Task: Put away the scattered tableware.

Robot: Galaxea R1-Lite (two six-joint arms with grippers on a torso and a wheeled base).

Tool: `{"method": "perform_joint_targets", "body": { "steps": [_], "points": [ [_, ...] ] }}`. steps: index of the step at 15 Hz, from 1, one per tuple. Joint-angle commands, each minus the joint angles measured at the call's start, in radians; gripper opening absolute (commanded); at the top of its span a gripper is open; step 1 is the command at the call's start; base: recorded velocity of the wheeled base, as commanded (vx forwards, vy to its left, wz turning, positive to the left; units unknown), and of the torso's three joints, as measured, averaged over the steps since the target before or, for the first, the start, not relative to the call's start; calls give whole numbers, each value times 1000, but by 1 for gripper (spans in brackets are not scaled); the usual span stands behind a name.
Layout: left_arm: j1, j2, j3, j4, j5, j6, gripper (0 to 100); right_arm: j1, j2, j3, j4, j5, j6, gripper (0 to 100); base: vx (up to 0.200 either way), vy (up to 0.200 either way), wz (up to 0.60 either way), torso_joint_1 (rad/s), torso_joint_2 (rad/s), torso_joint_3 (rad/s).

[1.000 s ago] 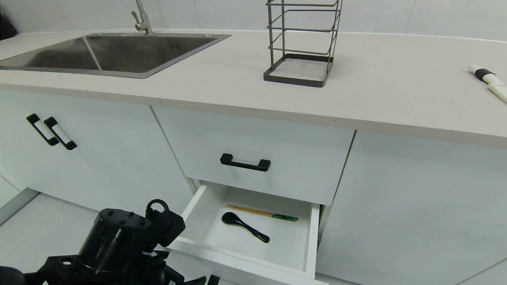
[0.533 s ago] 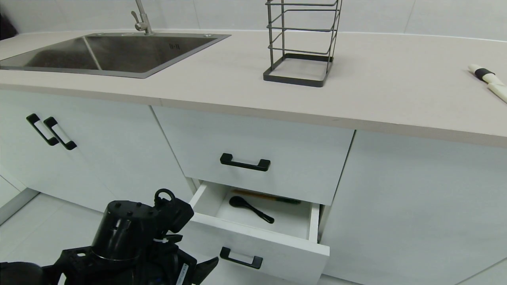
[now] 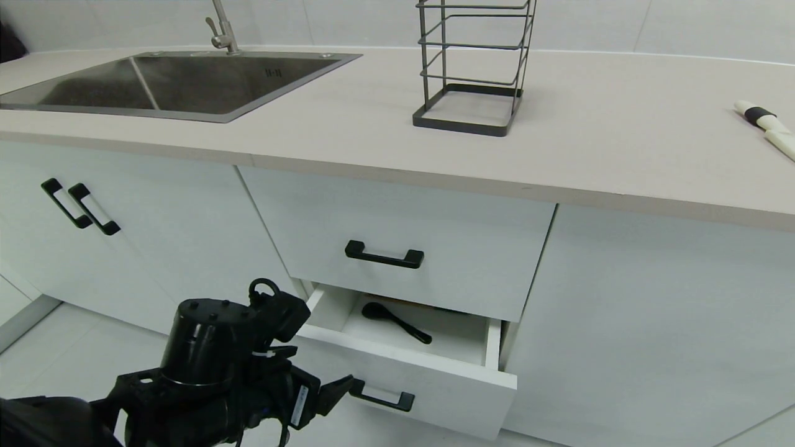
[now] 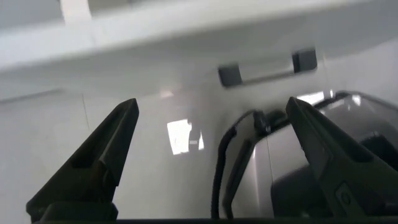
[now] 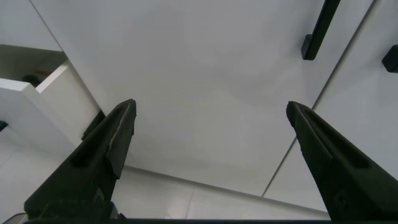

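Note:
The lower drawer (image 3: 428, 380) stands partly open under the counter. A black spoon (image 3: 396, 323) lies inside on its white floor. Just behind the spoon a thin strip of the chopsticks (image 3: 417, 305) peeks out under the upper drawer front. My left gripper (image 3: 329, 397) is open, low at the drawer front, its fingertip right by the left end of the black drawer handle (image 3: 382, 397). The left wrist view looks between the open fingers (image 4: 99, 155) at that handle (image 4: 267, 67). My right gripper (image 5: 210, 109) is open and faces the white cabinet fronts.
On the counter stand a dark wire rack (image 3: 475, 68) and a steel sink (image 3: 168, 77). A white utensil with a black band (image 3: 764, 124) lies at the far right. The upper drawer with its handle (image 3: 384, 255) is closed. Cabinet door handles (image 3: 81, 208) are at the left.
The lower drawer has slid inward and now shows much less of its inside. My left gripper moved forward with its front. The chopsticks slipped almost fully under the upper drawer.

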Motion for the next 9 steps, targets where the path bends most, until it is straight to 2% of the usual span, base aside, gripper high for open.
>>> {"method": "perform_joint_targets", "body": {
  "steps": [1, 4, 6, 9],
  "points": [
    [8, 74, -8, -55, -4, -2, 100, 0, 0, 0, 0, 0, 0, 100, 0, 0, 0, 0, 0, 0],
    [8, 97, -12, -77, -6, -4, 100, 0, 0, 0, 0, 0, 0, 100, 0, 0, 0, 0, 0, 0],
    [35, 117, -64, -92, -7, -5, 100, 0, 0, 0, 0, 0, 0, 100, 0, 0, 0, 0, 0, 0],
    [54, 146, -88, -152, -25, -5, 100, 0, 0, 0, 0, 0, 0, 100, 0, 0, 0, 0, 0, 0]
  ]
}}
